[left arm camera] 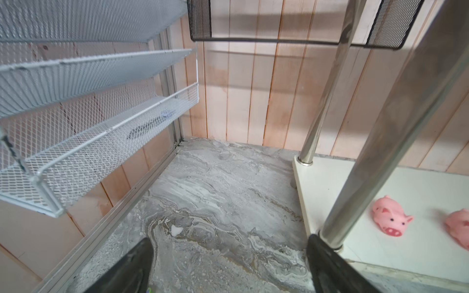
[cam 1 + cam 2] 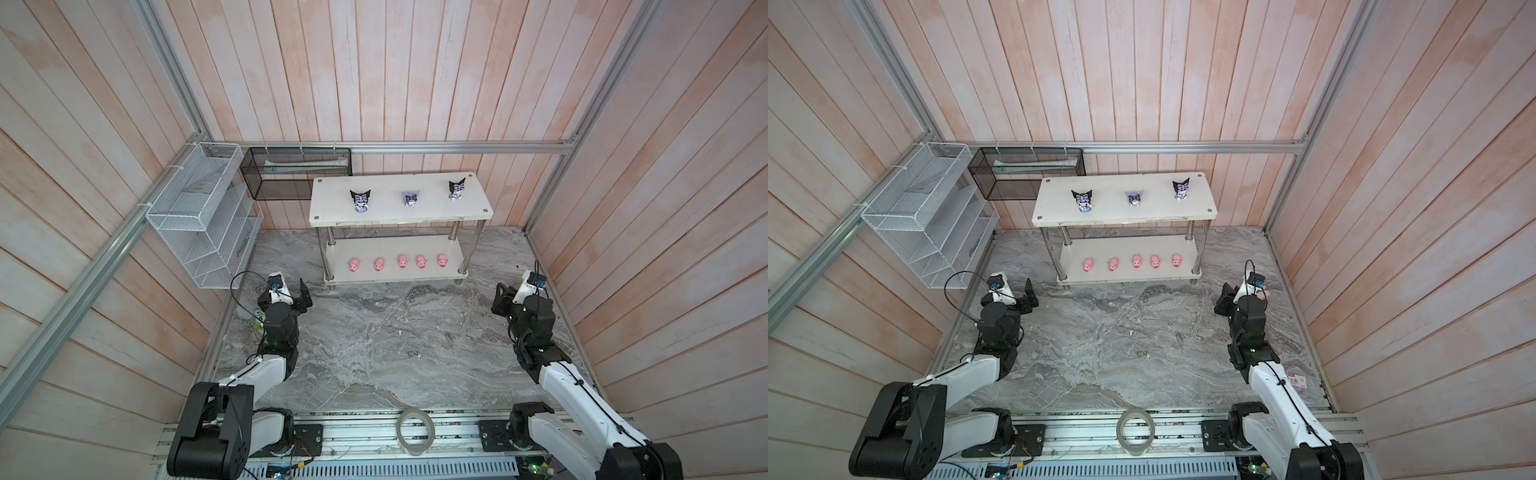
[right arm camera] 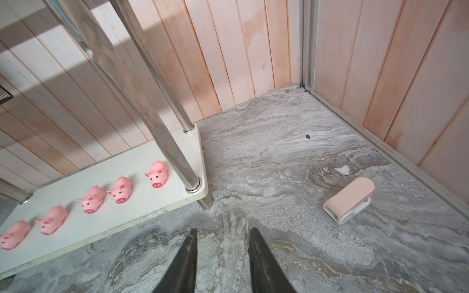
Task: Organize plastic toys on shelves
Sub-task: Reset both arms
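With left gripper [image 1: 229,238] spread wide and right gripper [image 3: 223,229] partly spread, both empty, pigs [image 2: 402,261] line the middle of the shelves' [image 2: 395,220] lower board [image 2: 395,275] and figurines [image 2: 411,198] the top board [image 2: 332,208]: probably light, pigs soft; pinch gently across the flanks.

Pigs [image 2: 402,261] on lower board [image 2: 390,275]; figurines [image 2: 411,198] on upper board [image 2: 332,208].

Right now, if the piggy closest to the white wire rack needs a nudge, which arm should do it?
Left, probably. The left gripper is open beside that end of the lower shelf, close to the end pig. The right gripper sits at the far end, past four other pigs.
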Robot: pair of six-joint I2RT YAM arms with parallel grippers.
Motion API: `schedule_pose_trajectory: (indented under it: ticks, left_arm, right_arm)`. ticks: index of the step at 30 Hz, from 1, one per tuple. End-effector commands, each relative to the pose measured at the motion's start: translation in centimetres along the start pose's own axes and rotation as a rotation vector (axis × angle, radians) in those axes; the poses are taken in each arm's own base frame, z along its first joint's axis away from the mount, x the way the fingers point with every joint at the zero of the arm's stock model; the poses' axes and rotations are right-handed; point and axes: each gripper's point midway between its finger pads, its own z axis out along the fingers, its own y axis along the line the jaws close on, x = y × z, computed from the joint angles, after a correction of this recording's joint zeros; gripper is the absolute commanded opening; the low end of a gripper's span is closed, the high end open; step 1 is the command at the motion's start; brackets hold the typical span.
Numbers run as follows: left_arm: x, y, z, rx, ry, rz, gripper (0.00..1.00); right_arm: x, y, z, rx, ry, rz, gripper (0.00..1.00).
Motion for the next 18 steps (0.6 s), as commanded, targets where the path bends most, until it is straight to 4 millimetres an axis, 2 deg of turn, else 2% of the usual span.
schedule_pose_trajectory:
  ticks: [1,8,14,18]
  left_arm:
    - [0.0,-0.4,0.7,0.032,-0.004,0.018,0.96]
    - [3.1,-0.8,1.3,0.061,-0.003,0.022,0.99]
    - [3.8,0.0,1.7,0.047,0.009,-0.009,1.0]
    - [4.0,-0.1,1.7,0.05,0.014,-0.011,1.0]
  right_arm:
    - [-1.1,-1.0,0.4,0.05,-0.087,-0.033,0.35]
    - [0.0,-2.5,0.5,0.094,-0.146,-0.088,0.36]
    - [0.4,-5.2,1.6,0.248,-0.138,-0.184,0.38]
    - [0.6,-5.4,2.7,0.255,-0.148,-0.246,0.39]
